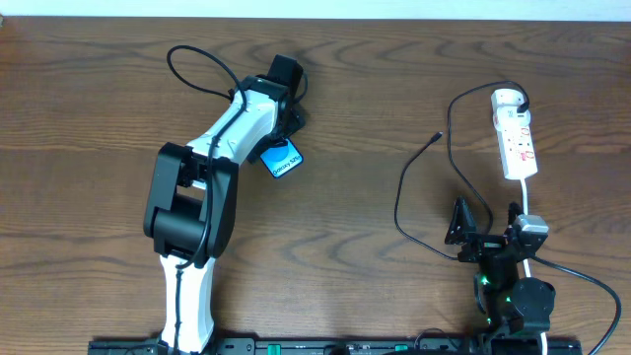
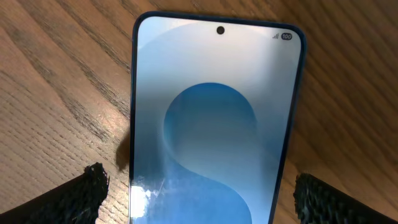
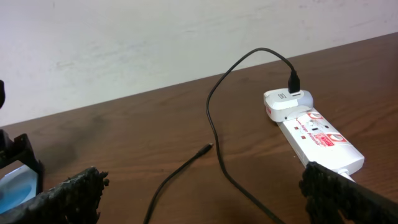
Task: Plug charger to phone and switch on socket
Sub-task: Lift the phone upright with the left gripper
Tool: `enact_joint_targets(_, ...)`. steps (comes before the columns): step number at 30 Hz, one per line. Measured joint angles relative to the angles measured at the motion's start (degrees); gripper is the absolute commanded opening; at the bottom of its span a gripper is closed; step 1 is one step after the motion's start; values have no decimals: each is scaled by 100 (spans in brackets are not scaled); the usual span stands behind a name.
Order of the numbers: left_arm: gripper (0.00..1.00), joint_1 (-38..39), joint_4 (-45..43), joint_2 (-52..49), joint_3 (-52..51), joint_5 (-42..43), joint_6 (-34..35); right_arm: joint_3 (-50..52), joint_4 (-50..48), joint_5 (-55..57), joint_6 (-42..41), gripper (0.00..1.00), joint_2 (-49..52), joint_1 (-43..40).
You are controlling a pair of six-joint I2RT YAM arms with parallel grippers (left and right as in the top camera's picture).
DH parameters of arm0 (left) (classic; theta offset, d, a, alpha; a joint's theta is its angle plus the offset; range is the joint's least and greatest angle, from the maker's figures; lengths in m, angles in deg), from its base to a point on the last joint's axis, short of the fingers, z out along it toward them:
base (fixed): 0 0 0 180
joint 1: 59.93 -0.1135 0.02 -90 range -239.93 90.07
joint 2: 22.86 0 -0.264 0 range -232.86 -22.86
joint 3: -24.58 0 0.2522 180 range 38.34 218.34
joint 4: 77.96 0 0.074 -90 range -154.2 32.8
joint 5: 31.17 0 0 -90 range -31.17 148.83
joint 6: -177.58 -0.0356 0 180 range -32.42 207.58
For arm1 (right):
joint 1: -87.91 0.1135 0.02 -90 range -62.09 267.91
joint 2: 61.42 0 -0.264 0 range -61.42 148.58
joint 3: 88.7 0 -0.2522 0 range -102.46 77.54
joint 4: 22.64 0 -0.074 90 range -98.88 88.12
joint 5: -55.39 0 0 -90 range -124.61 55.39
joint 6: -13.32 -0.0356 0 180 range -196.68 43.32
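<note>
Coarse black fingertips (image 2: pixel 78 200) of the left tool (image 2: pixel 205 200) are framing the left wrist view at its lower corners. They are standing spread wide, with the phone (image 2: pixel 211 124) lying flat between them and touching neither. Its long axis is running straight away from that tool, punch-hole camera at the far end, so the charging port is probably sitting at the near end, below the frame and out of sight. The screen is glowing pale grey and blue inside a dark blue rim, face up on the wooden surface (image 1: pixel 375 79).

Over on the right, the right tool (image 3: pixel 208 196) is likewise hanging spread and gripping nothing. Ahead of it the charger (image 3: pixel 214 106) is looping from its white adapter (image 3: pixel 287 99), which is sitting in the far end of the socket (image 3: pixel 320 138), down to a small plug tip (image 3: pixel 205 149) resting loose on the wood. That tip is lying well apart from the phone and pointing away from the right tool, slanting toward the socket.

The right arm is plainly the nearer one. The coming move likely calls for it to pinch the cable just behind the tip, turn it, and carry it across toward the phone. The socket is a narrow white strip with red marks. Whether its switch is on cannot be told.
</note>
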Motion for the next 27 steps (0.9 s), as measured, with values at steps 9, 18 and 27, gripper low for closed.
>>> enact_joint_targets(9,100,0,-9,-164,11,83,4,0,0,0,0,99,0,0)
enact_joint_targets(18,84,-7,28,-164,11,214,0,0,0,0,0,99,0,0)
enact_joint_targets(27,78,-7,111,-164,28,271,0,0,0,0,0,99,0,0)
